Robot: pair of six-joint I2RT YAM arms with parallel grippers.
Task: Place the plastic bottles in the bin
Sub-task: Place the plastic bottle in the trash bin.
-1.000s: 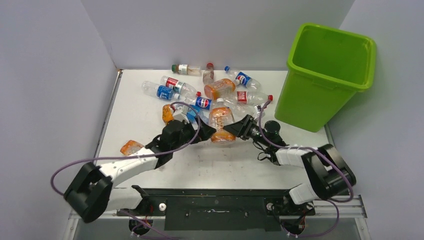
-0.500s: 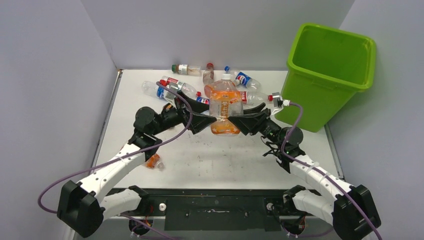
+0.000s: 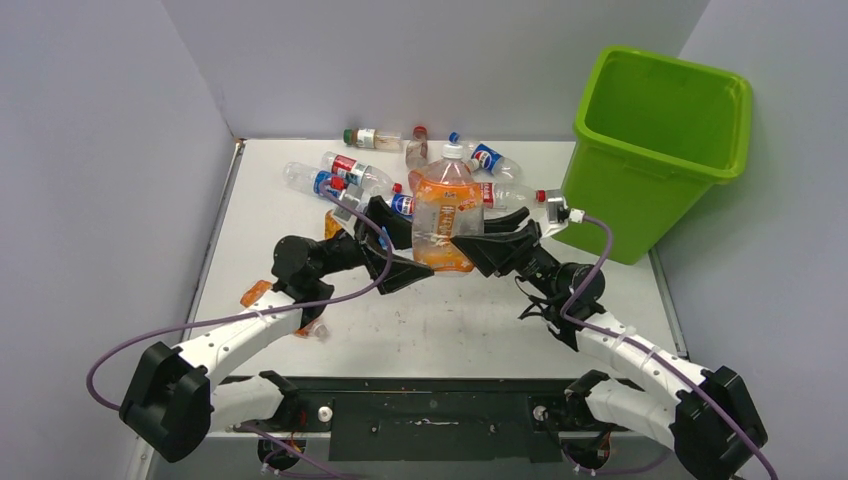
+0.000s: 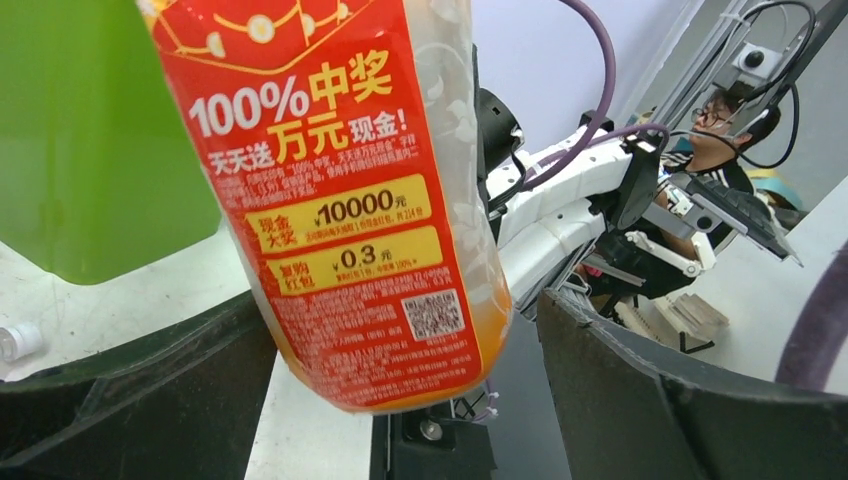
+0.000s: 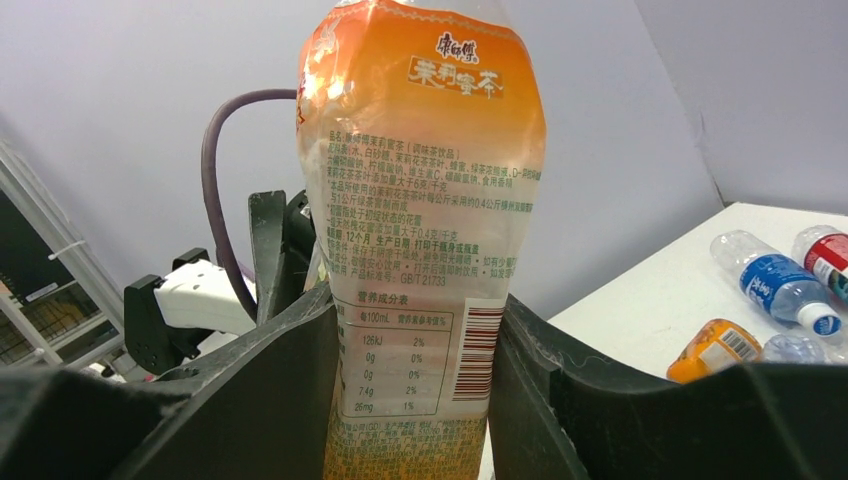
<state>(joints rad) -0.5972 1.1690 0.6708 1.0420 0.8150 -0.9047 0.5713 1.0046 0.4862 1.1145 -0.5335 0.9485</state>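
A large orange bottle (image 3: 445, 215) with a white cap stands upright in the air over the table's middle. My right gripper (image 3: 474, 240) is shut on its lower body; in the right wrist view both fingers press the bottle (image 5: 420, 200) around the right gripper (image 5: 415, 400). My left gripper (image 3: 412, 246) is open, its fingers spread wide on either side of the bottle (image 4: 350, 200) without touching it, as the left wrist view shows around the left gripper (image 4: 405, 400). The lime-green bin (image 3: 650, 130) stands at the far right and also shows in the left wrist view (image 4: 90, 130).
Several bottles lie in a pile at the table's back: a red-label one (image 3: 350, 168), a blue-label one (image 3: 486, 158), a green-capped one (image 3: 362, 137). Two small orange bottles (image 3: 255, 293) lie near the left arm. Grey walls close three sides.
The orange bottle was lifted off the table and stood upright between both grippers. Since half a second ago my left gripper has stayed open and drawn back a little; the right still holds the bottle.
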